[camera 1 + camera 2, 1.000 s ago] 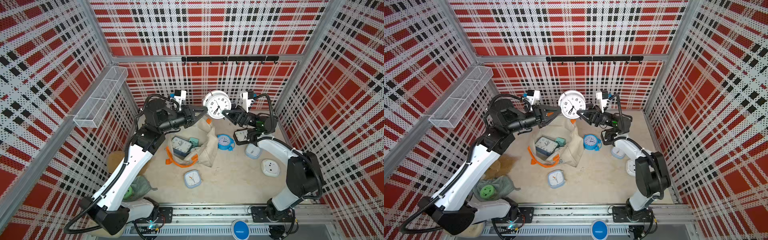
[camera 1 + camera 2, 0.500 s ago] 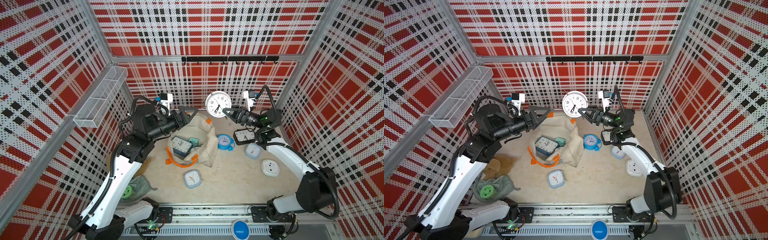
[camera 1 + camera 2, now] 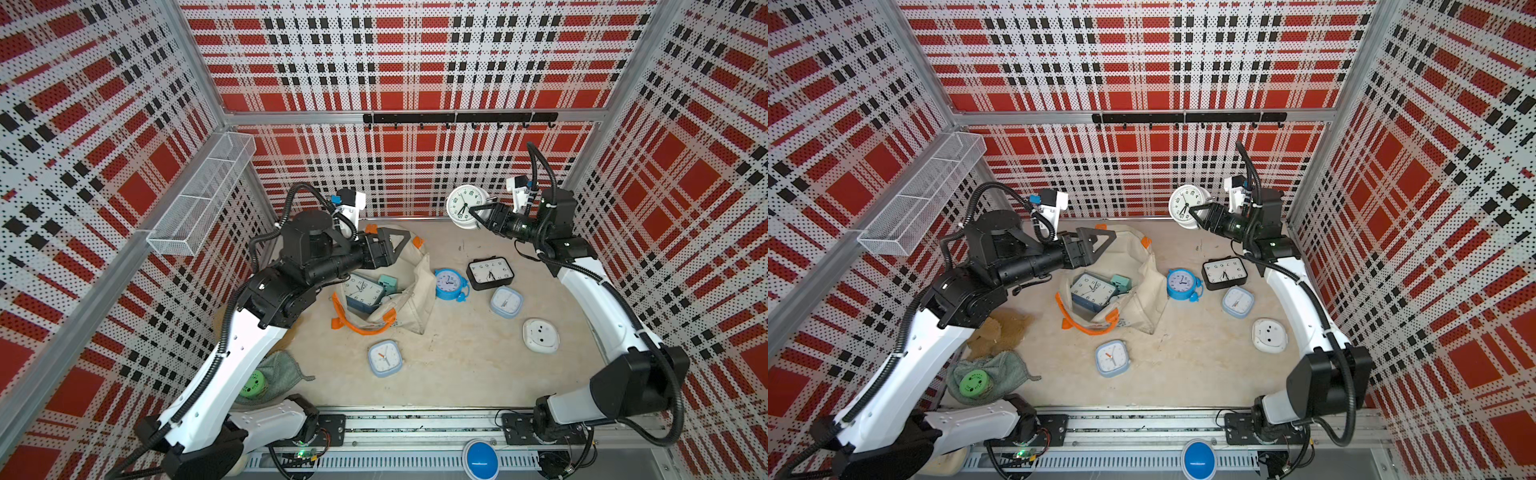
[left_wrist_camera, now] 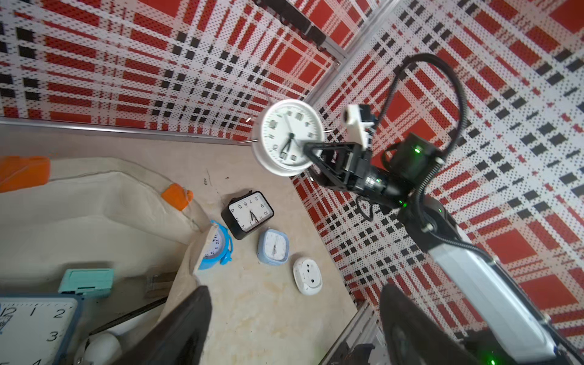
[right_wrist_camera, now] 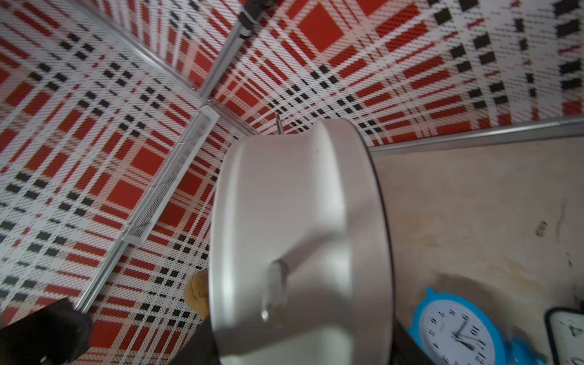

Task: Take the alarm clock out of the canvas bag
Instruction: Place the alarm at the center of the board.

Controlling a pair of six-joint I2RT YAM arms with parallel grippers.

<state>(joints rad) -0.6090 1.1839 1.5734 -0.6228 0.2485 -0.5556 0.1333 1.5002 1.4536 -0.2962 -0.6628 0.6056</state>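
1. Clamp on the right: the right gripper (image 3: 478, 214) is closed on the white round alarm clock (image 3: 465, 205), one finger across the dial and the other behind the case; in both top views the clock hangs in the air near the back wall, clear of the surface (image 3: 457, 382); in the right wrist view its white case (image 5: 300, 237) fills the middle.
2. The left gripper (image 3: 395, 243) has its jaws wide apart and holds nothing; it hovers over the far rim of the canvas bag (image 3: 411, 299); in the left wrist view its two dark fingers (image 4: 186, 328) stand spread, with bare surface between them.
3. The canvas bag lies slumped at the middle of the surface, mouth open, with an orange handle (image 3: 361, 328) curling toward the near edge; the held clock is well apart from it, up and to the right.
4. Inside the bag lies a blue-framed square clock (image 3: 363, 291), with a small teal clock (image 3: 388, 282) just beside it.
5. Right of the bag on the surface: a blue twin-bell clock (image 3: 450, 283) just beside the bag's side; a black rectangular clock (image 3: 490, 272); a pale blue square clock (image 3: 505, 302); a white clock lying face down (image 3: 540, 336).
6. Near the bag's front lies another pale blue square clock with orange hands (image 3: 385, 358).
7. A green cloth (image 3: 286, 372) with a green round object (image 3: 252, 384) on it sits at the front left, partly hidden by the left arm; a wire basket (image 3: 203, 195) hangs on the left wall.
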